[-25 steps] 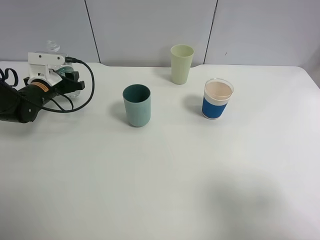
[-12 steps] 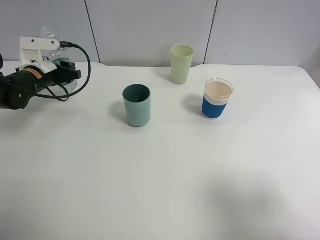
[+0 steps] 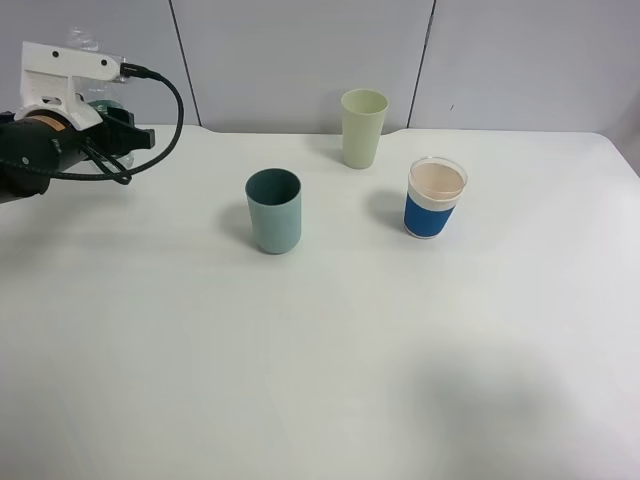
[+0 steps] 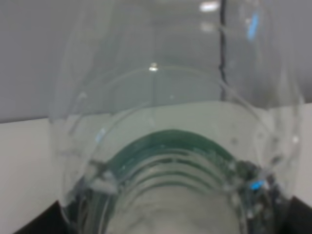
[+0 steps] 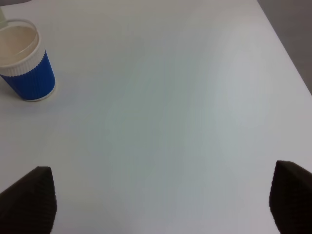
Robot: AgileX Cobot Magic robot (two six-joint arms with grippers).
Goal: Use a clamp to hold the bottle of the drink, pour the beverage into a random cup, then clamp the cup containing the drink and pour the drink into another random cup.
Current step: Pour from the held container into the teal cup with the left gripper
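At the far left my left gripper [image 3: 118, 128] is shut on the bottle of the drink [image 3: 103, 106] and holds it above the table. Its clear top shows behind the white wrist housing. In the left wrist view the bottle [image 4: 170, 146] fills the frame, clear plastic with a dark green label. I cannot tell the beverage apart from the clear plastic. The teal cup [image 3: 273, 210] stands left of the table's centre. The pale yellow-green cup [image 3: 363, 128] stands at the back. My right gripper [image 5: 161, 204] is open over bare table, out of the high view.
A blue cup with a white rim band [image 3: 435, 197] stands right of the teal cup, and the right wrist view also shows this cup [image 5: 27, 61]. The white table [image 3: 330, 360] meets a grey wall at the back. A black cable loops from the left wrist.
My left gripper has risen with the bottle and drawn back toward the far left corner. The cups and the right gripper have not moved.
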